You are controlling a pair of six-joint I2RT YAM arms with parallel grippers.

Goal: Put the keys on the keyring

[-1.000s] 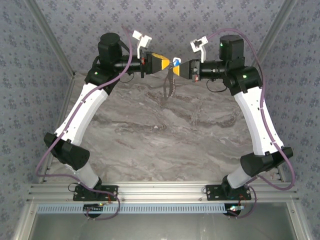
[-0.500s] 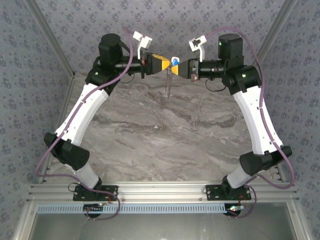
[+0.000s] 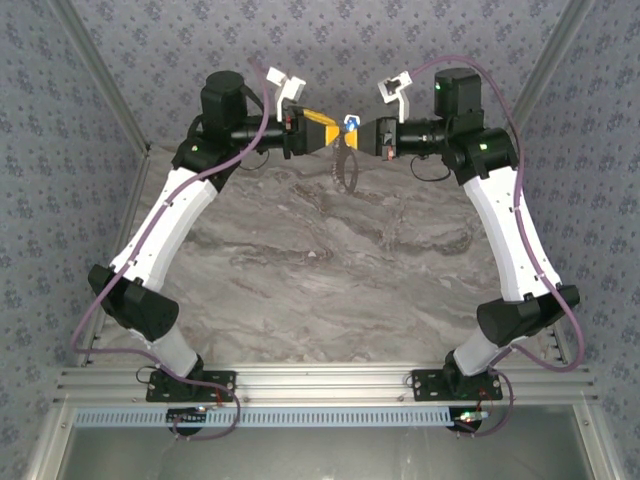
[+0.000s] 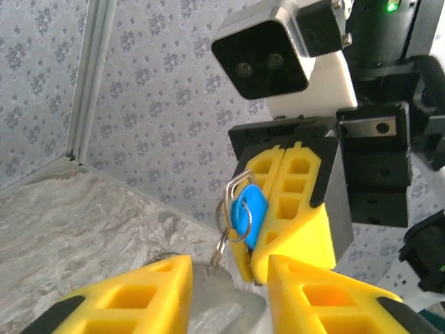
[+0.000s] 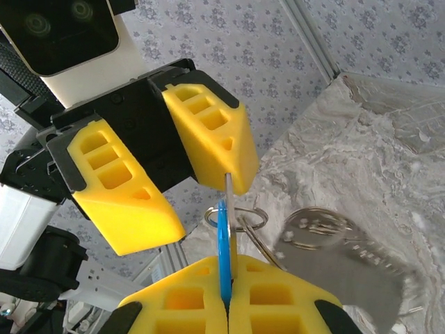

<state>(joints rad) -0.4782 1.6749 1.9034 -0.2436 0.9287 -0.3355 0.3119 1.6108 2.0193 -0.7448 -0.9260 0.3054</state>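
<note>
My right gripper [image 5: 228, 282] is shut on the key [image 5: 223, 240], whose blue head stands edge-on between the pads. From the left wrist view the key [image 4: 250, 209] shows against the right gripper's yellow fingers. The keyring [image 4: 224, 221] is a thin metal ring lying across the blue head, with a grey metal tag [image 5: 342, 270] hanging from it. A thin wire loop [image 4: 240, 182] sticks out above the head. My left gripper [image 4: 229, 296] faces it, open, its fingers either side below the ring. From above, the left gripper [image 3: 322, 132], right gripper [image 3: 362, 136] and key [image 3: 350, 122] meet high over the table.
The marble table [image 3: 330, 270] lies well below both grippers. Patterned walls [image 3: 90, 90] close in the back and sides, with metal corner posts [image 4: 89, 76]. The keyring's hanging part [image 3: 346, 172] dangles over the back part of the table.
Both grippers have barely moved in the top view and stayed tip to tip. The hanging part of the keyring has swung right and turned, now showing a rounder outline.
</note>
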